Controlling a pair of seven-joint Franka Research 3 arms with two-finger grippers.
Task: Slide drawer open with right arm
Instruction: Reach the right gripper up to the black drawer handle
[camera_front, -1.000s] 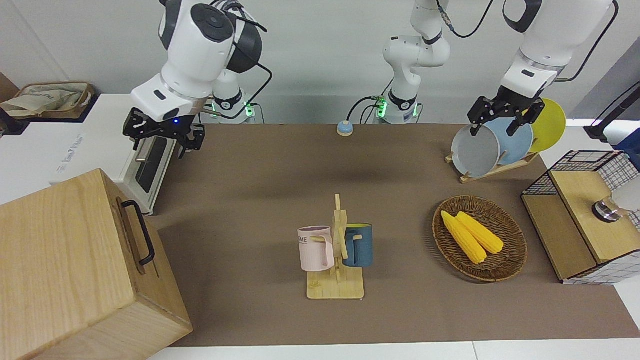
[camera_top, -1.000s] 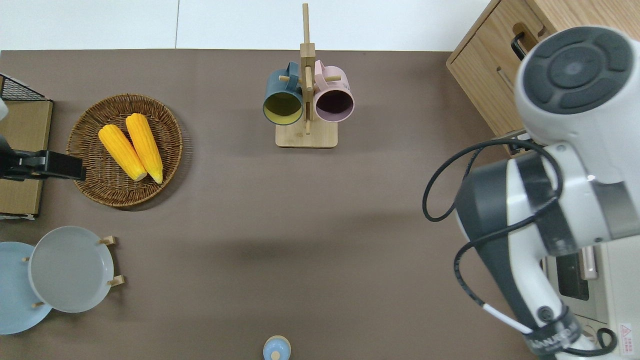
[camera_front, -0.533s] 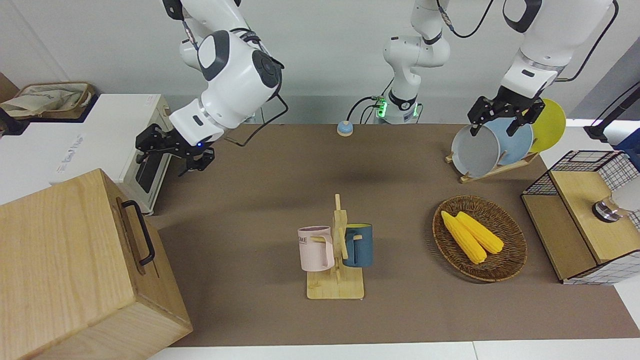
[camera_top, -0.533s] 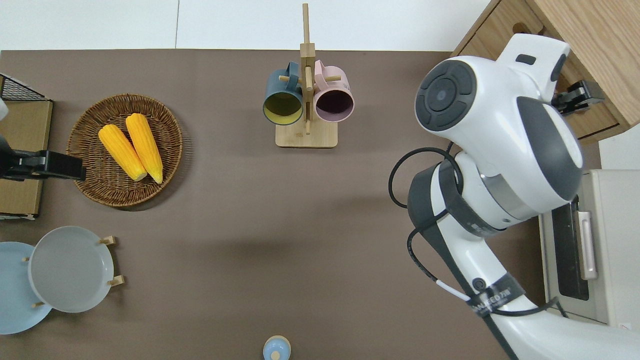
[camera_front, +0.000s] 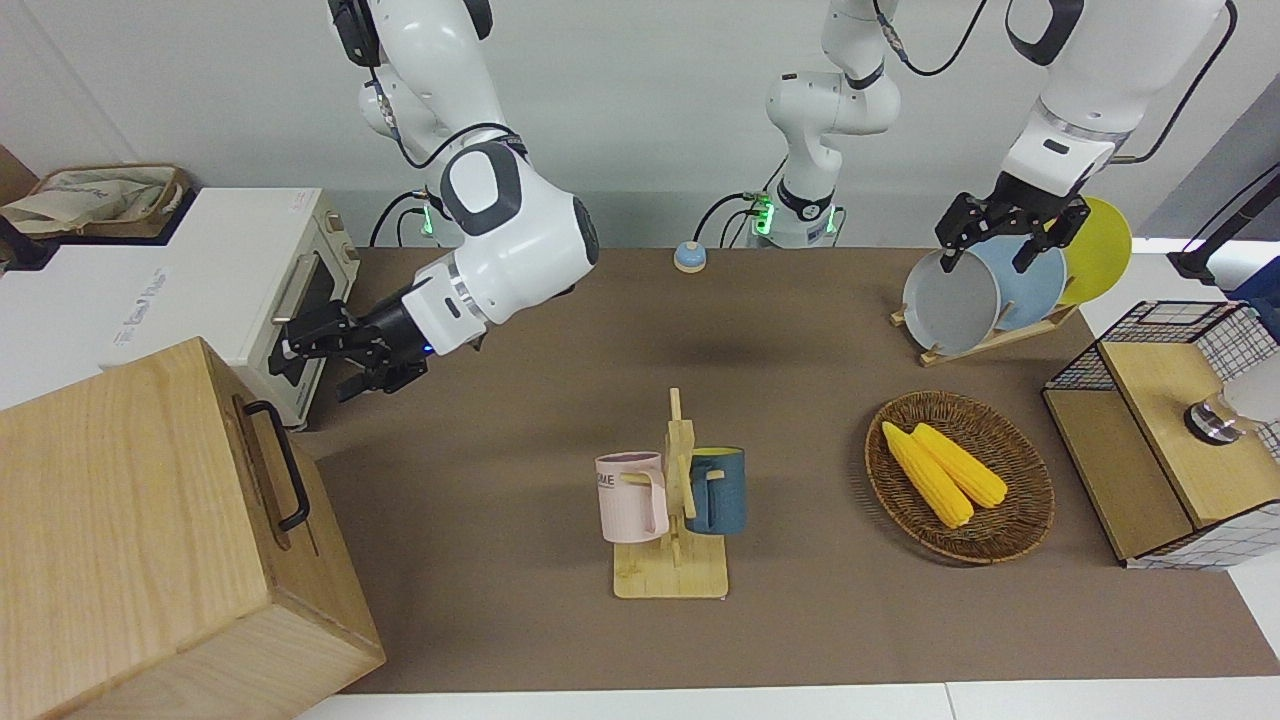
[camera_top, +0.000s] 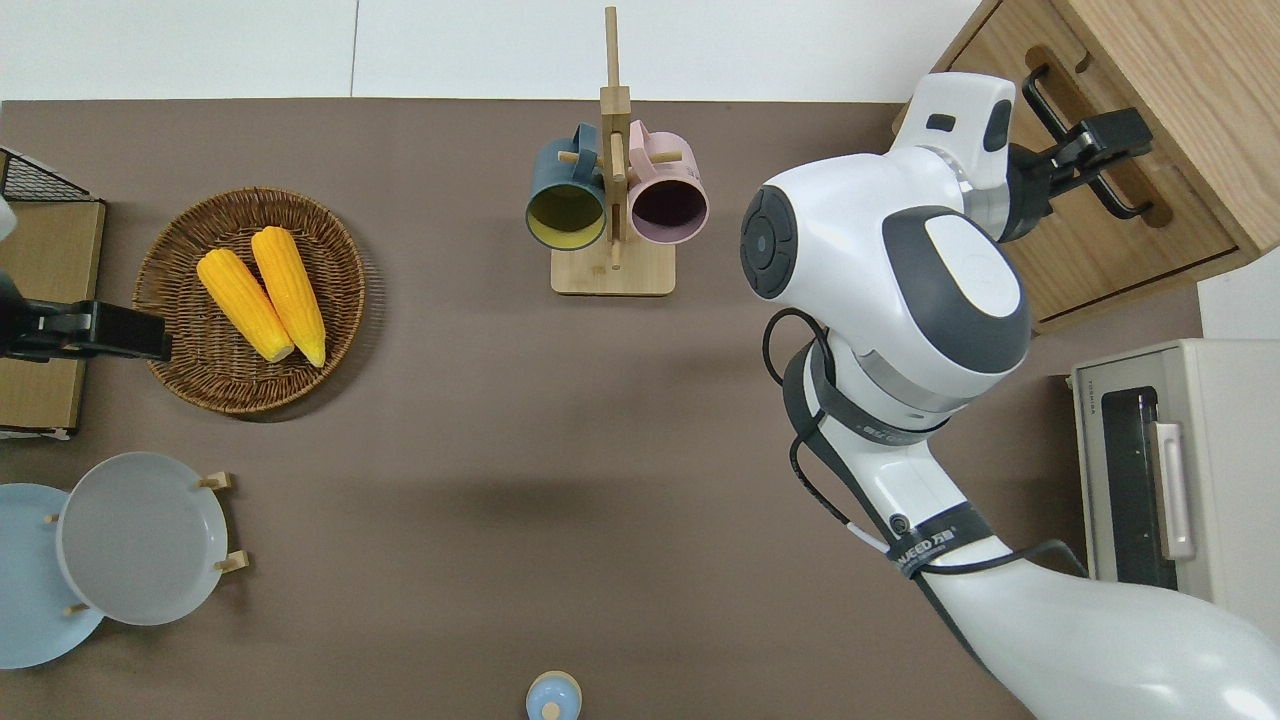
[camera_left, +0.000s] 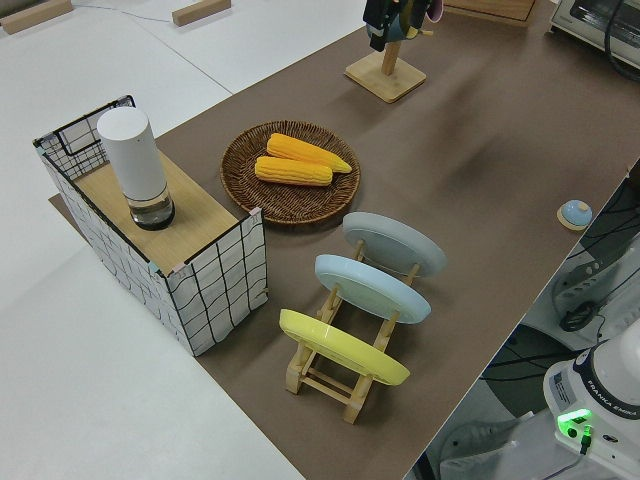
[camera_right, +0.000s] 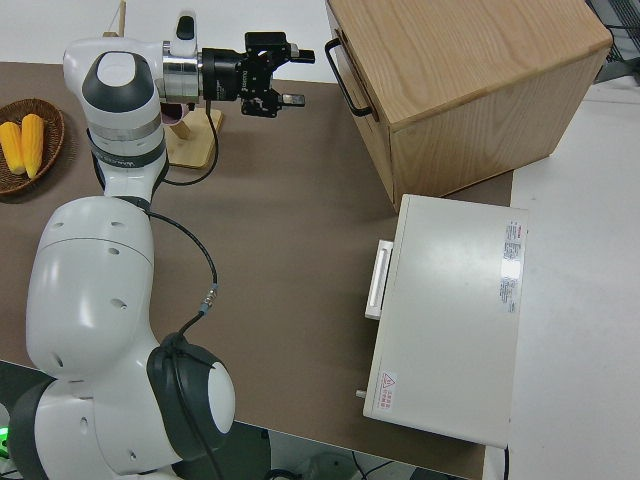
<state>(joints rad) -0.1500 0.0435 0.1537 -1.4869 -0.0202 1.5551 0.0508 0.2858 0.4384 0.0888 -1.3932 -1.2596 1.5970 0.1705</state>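
Fingers of the right gripper (camera_right: 283, 75) stand spread and empty, pointing at the handle (camera_right: 345, 65); level them around the black bar before closing, then pull straight outward. Shallow and light-wood, the drawer (camera_top: 1100, 185) sits shut in the box (camera_front: 130, 520) at the table's corner farthest from the robots, right arm's end. The left arm is parked.

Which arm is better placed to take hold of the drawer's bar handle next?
The right. Its gripper points at the drawer, jaws open, above the black bar handle but not touching it. The left arm is parked at the opposite end of the table.
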